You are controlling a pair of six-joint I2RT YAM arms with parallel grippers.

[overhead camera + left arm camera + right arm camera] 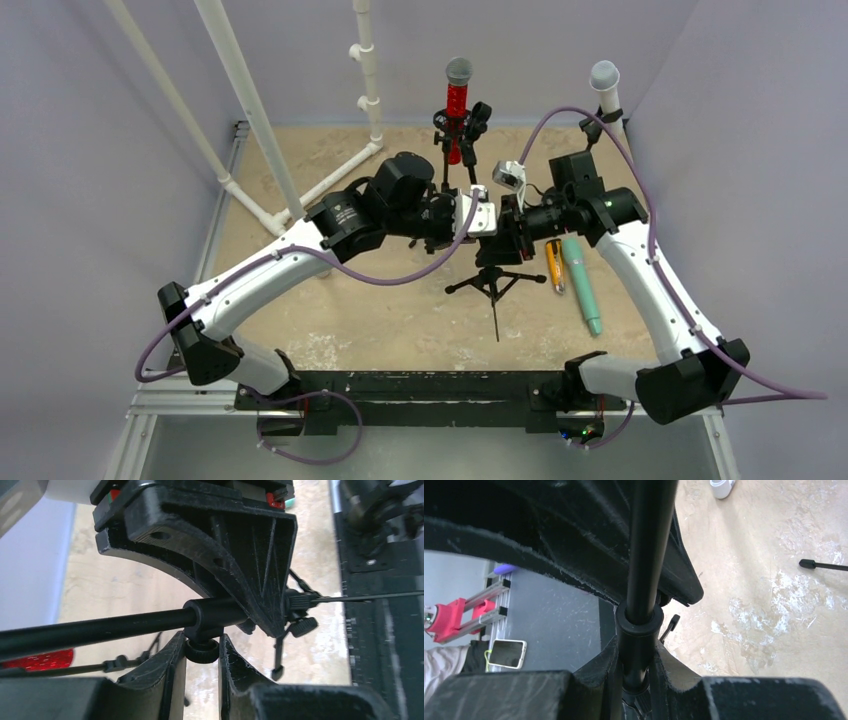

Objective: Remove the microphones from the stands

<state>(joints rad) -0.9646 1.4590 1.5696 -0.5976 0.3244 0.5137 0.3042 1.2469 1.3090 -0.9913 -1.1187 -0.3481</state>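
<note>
Gripping the stand [490, 278] at frame centre, the left gripper [202, 647] and right gripper [636, 657] were both clamped on it; the microphone [457, 103] sat mounted at upper centre, not yet removed.

The table [400, 330] is viewed from above and behind, the lens tilted down toward 12 o'clock, with the arm bases [290, 390] kept at 6 o'clock and the workspace taken in from afar. The stand [490, 280] is seen at very close range by both wrist views. Its pole [100, 627] is shown running in from 9 o'clock in the left view and up toward 12 o'clock in the right. The stand is shared by all three.
</note>
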